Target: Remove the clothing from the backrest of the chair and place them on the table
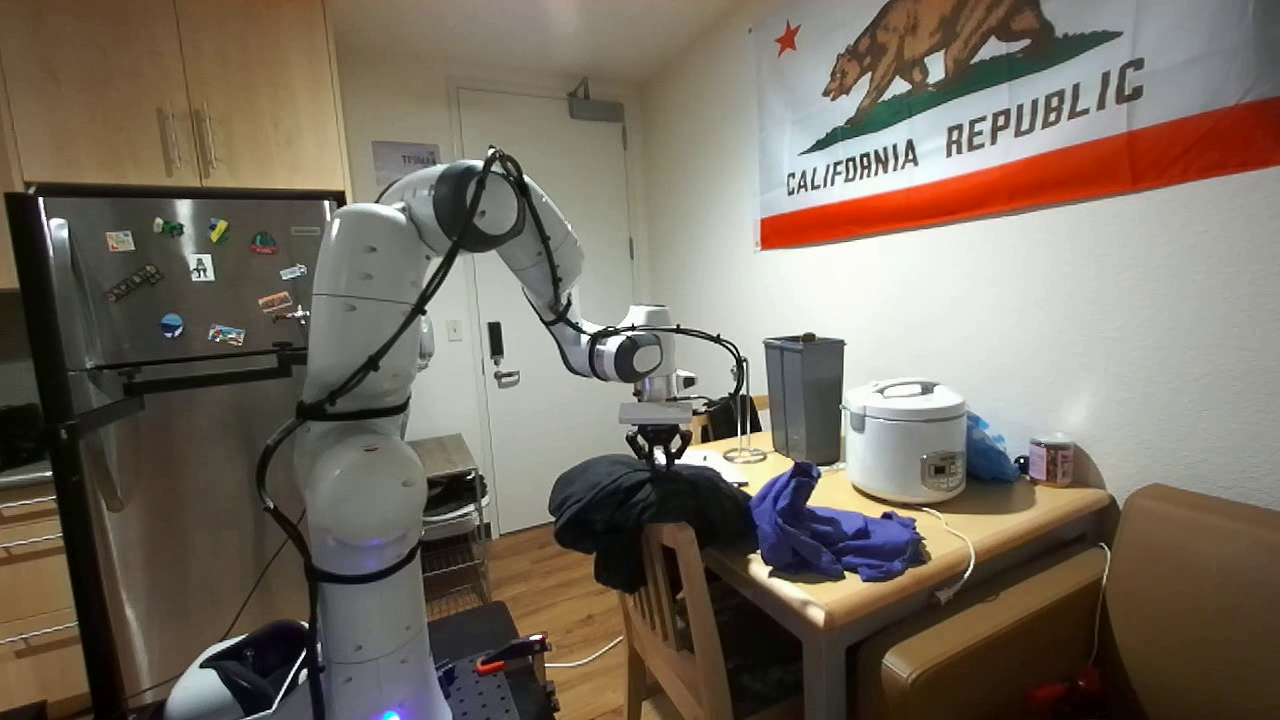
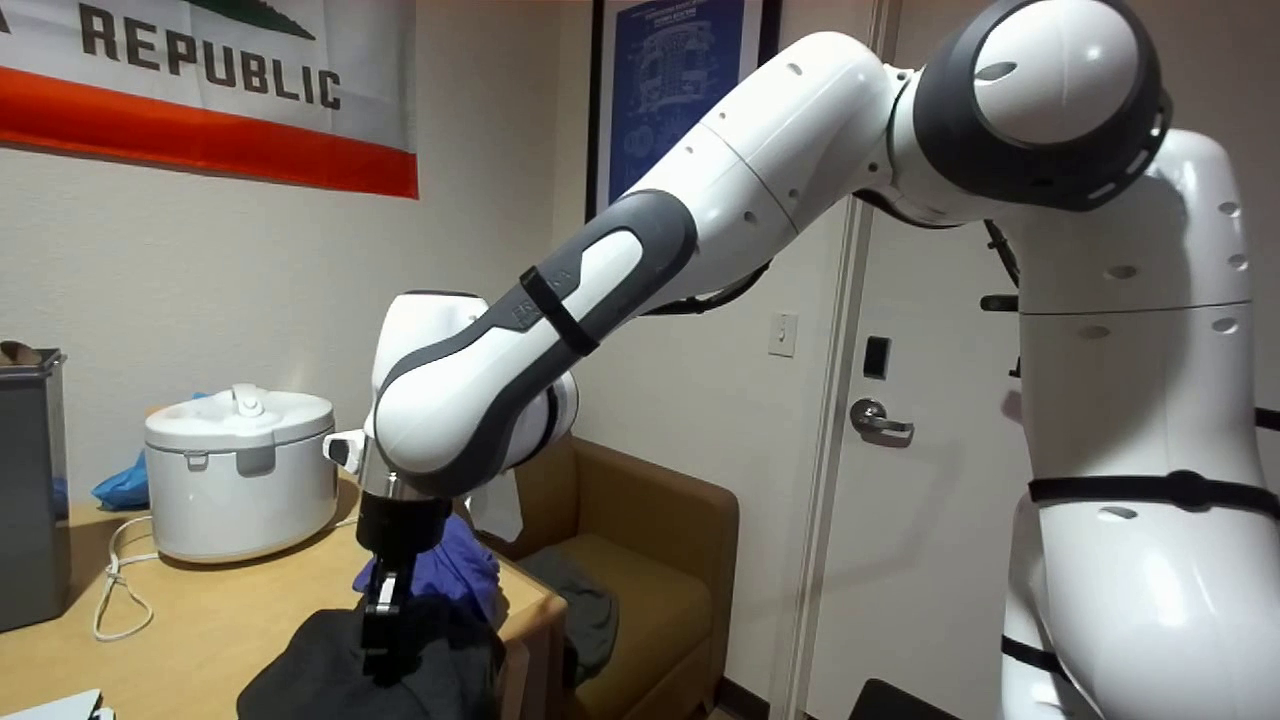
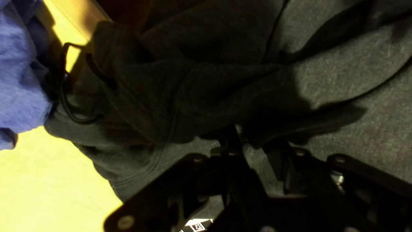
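Light-wood table (image 1: 1020, 506), black garment (image 1: 630, 508) lapping its near edge, violet-blue cloth (image 1: 835, 538) beside it, rice cooker (image 1: 900, 445) right of grey bin (image 1: 805, 400), lidded jar (image 1: 1051, 463)

In an exterior view, the camera is standing back beside the white arm (image 1: 365, 480), facing a refrigerator (image 1: 205, 470) and a door (image 1: 550, 150) and taking in the worktop (image 1: 990, 520) from slightly above. In an exterior view, the camera is looking roughly the opposite way, past the flag (image 2: 210, 100) toward an upholstered seat (image 2: 655, 590), the arm looming nearer. Both exterior views are sharing flag, rice cooker (image 2: 240, 490), worktop and arm. The wrist view is looking down from close above the fingers (image 3: 239, 170) onto dark clothing (image 3: 206, 93), sharing it and a violet-blue cloth (image 3: 19, 74) with both exterior views.
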